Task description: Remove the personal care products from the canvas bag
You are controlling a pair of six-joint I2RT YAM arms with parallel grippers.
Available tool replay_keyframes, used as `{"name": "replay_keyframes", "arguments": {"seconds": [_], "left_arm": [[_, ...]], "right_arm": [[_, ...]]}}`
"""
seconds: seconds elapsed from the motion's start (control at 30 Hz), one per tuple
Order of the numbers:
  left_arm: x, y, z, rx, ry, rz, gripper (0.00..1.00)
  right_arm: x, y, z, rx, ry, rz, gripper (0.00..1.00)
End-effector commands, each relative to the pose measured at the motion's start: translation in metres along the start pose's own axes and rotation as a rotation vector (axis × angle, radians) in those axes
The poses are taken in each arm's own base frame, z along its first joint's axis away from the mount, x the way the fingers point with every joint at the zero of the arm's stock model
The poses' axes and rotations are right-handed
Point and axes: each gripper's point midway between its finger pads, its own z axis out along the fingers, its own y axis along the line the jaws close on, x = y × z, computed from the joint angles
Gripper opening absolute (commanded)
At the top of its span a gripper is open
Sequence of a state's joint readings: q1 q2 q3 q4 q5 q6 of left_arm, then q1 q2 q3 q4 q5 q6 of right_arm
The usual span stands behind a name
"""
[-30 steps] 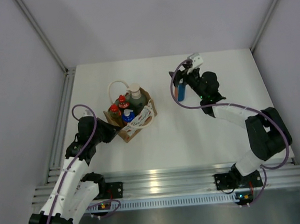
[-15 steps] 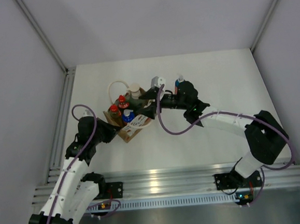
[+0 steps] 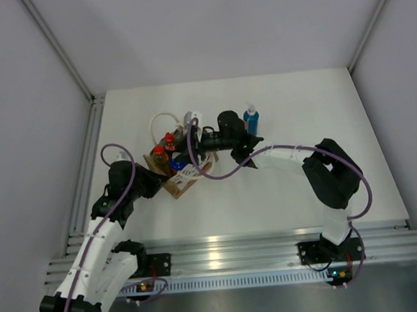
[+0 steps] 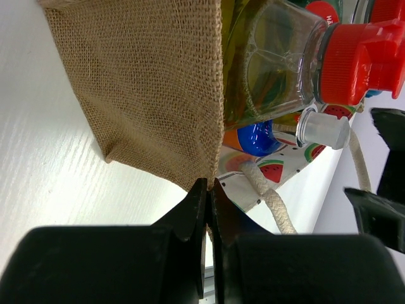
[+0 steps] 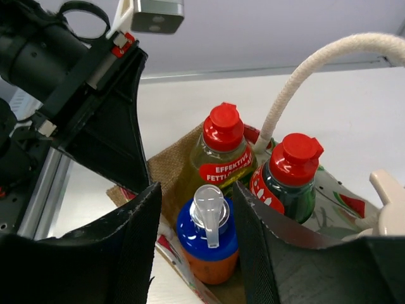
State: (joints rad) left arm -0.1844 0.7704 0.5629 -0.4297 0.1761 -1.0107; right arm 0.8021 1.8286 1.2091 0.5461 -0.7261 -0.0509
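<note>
Four bottles (image 5: 223,149) stand in the canvas bag (image 4: 145,95), so with my left claw (image 4: 209,190) pinched together on its rim, I centre my right claw (image 5: 196,202), fingers apart, around the blue cap of the orange bottle (image 5: 209,263), squeeze squarely, then lift straight past the rope handle (image 5: 297,88).

I see the canvas bag (image 3: 177,183) on the table (image 3: 283,186), left of centre. The lone bottle (image 3: 251,117) stands upright on the table to the bag's right, apart from it. In the bag, by my right wrist view: nozzle-top bottle (image 5: 207,247) in front, first flip-cap bottle (image 5: 220,155) behind it, second flip-cap bottle (image 5: 291,177) right of that, pump head (image 5: 387,206) at the far right. The right gripper (image 5: 195,212) is over the bag, one finger on either side of the nozzle-top bottle. The left gripper (image 4: 209,190) is at the bag's near-left corner, pinched on its edge.
</note>
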Motion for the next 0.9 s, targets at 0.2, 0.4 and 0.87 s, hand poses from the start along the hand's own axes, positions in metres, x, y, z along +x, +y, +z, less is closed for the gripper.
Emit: {"name": "replay_keyframes", "arguments": {"seconds": [0.2,0.4,0.87], "left_arm": [[-0.006,0.005,-0.002,-0.035,-0.022,0.034,0.06],[-0.005,0.006,-0.002,-0.036,-0.021,0.035,0.06],[-0.003,0.008,-0.001,-0.039,-0.015,0.036,0.06]], "right_arm": [[0.008,0.008,0.018,-0.097,0.005,-0.069,0.43],[0.02,0.003,0.025,-0.107,0.015,-0.069,0.38],[0.026,0.007,0.027,-0.143,-0.012,-0.075,0.0]]}}
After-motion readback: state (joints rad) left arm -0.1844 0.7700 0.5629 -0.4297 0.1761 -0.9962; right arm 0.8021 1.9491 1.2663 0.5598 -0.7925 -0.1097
